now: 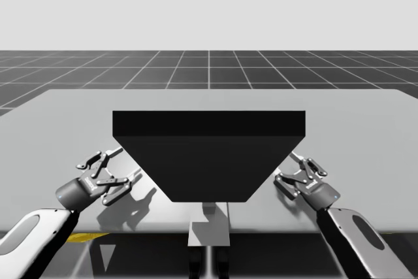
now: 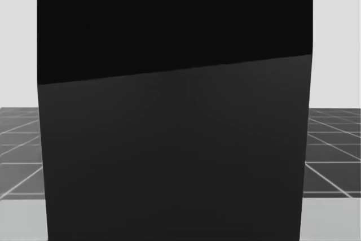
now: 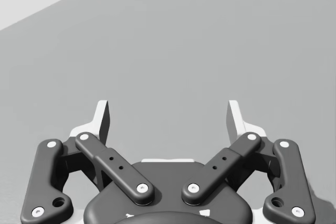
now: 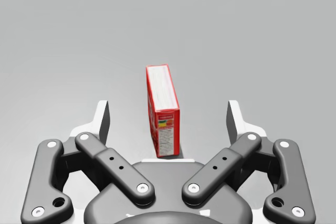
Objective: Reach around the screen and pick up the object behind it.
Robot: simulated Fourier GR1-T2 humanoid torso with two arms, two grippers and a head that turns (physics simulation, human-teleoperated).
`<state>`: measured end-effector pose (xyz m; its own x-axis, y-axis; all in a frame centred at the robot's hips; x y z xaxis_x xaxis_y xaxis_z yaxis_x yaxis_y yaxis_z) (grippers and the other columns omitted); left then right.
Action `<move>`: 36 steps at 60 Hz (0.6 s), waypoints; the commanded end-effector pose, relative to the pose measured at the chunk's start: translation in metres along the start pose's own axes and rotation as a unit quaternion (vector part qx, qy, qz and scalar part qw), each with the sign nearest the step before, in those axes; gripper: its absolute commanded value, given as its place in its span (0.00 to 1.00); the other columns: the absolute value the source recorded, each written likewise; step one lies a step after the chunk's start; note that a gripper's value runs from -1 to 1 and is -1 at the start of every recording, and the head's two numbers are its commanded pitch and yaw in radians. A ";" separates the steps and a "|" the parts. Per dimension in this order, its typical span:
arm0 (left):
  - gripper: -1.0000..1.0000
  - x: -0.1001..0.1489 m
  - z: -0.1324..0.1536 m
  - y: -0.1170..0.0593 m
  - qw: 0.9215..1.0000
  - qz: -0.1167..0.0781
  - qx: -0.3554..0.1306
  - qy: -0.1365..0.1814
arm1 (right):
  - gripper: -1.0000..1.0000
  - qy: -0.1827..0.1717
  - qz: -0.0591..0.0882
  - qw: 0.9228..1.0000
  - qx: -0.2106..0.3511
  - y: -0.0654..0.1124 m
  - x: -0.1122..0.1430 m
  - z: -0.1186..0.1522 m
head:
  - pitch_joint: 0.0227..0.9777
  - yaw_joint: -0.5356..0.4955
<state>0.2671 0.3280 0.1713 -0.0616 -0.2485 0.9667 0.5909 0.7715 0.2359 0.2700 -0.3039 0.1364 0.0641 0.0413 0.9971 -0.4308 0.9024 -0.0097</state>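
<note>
**High view.** A matte black, flat-faced screen [image 1: 209, 155], wide along its top edge and narrowing toward its foot, stands across the middle of the smooth pale-grey table [image 1: 366, 135]. My left fingers [image 1: 123, 166] lie off one slanting side edge and my right fingers [image 1: 294, 169] off the other. Each is apart from the screen, with open table outward of both. A dark gridded floor [image 1: 209, 70] runs beyond the far table edge.

**Head view.** The screen's black face, darker in its upper band, spans the middle. Strips of floor and table flank it.

**Right wrist view.** A narrow red rectangular cardboard box [image 4: 164, 114] with a pale top face stands upright on the table. It is ahead of my right fingers and in line with the gap between them. The fingers are spread wide and stand clear of the box.

**Left wrist view.** My left fingers are spread equally wide over plain, smooth table that runs ahead to its far edge.
</note>
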 end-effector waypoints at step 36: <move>0.00 -0.002 0.000 -0.001 1.000 0.000 0.005 -0.006 | 0.00 0.013 0.005 0.999 0.030 -0.005 -0.034 -0.057 | 0.14 0.51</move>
<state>0.2665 0.3274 0.1691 -0.0700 -0.2433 0.9674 0.5860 0.7748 0.2373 0.3150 -0.2855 0.1043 0.0785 0.0572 0.9953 -0.4871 0.8733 -0.0118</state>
